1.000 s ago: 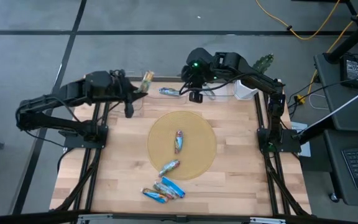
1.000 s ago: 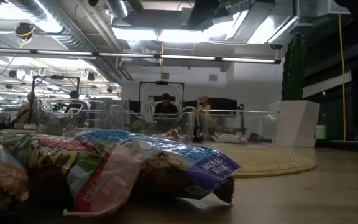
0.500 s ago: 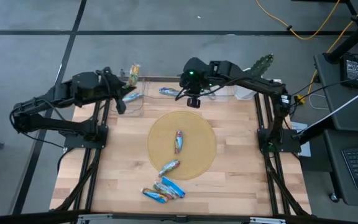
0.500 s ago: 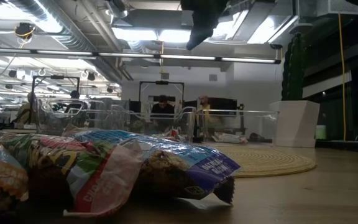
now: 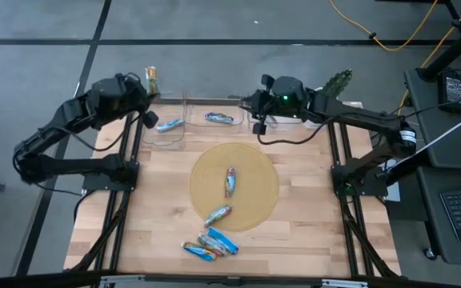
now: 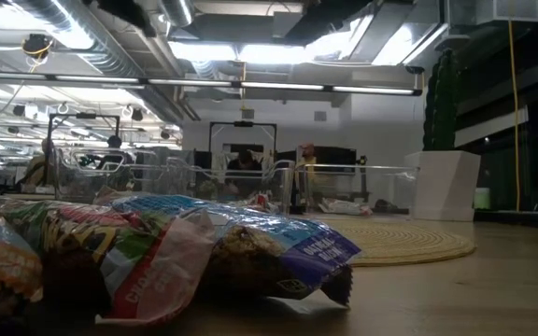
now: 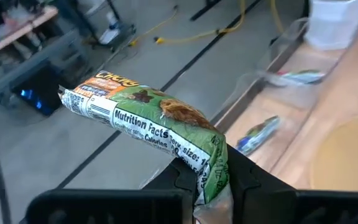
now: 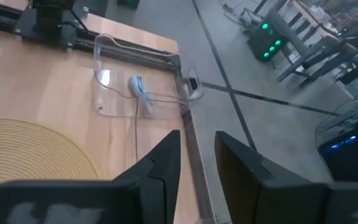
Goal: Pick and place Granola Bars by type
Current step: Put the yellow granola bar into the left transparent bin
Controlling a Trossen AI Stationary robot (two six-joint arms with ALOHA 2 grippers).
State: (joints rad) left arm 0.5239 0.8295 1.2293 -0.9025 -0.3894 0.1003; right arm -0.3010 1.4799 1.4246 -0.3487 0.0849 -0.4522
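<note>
My left gripper point(image 5: 146, 92) point(image 7: 211, 186) is beyond the table's far-left corner, shut on a green-and-orange granola bar point(image 5: 150, 78) point(image 7: 148, 121). My right gripper point(image 5: 258, 122) point(image 8: 196, 137) hangs open and empty over the far edge, by the bins. One blue bar point(image 5: 169, 125) lies in the left clear bin, another blue bar point(image 5: 220, 118) in the bin beside it. Two bars point(image 5: 230, 181) point(image 5: 218, 214) lie flat on the round tan mat point(image 5: 254, 172). A small heap of bars point(image 5: 210, 244) point(image 6: 157, 252) lies near the near edge. My left gripper pinches the green bar's wrapper at one end point(image 7: 215, 168) between its two fingers. The bar is lifted clear and sticks out beyond the fingertips, slanting away from them.
Clear bins point(image 5: 184, 108) point(image 8: 114, 93) line the far edge, with a white container point(image 5: 318, 118) at the far-right corner. Bare wood lies on both sides of the mat. People and desks show in the room behind the table in the low view.
My left gripper has carried the green bar from over the left bin out past the table's far-left corner, uncovering the blue bar in that bin. My right gripper has stayed by the middle bin.
</note>
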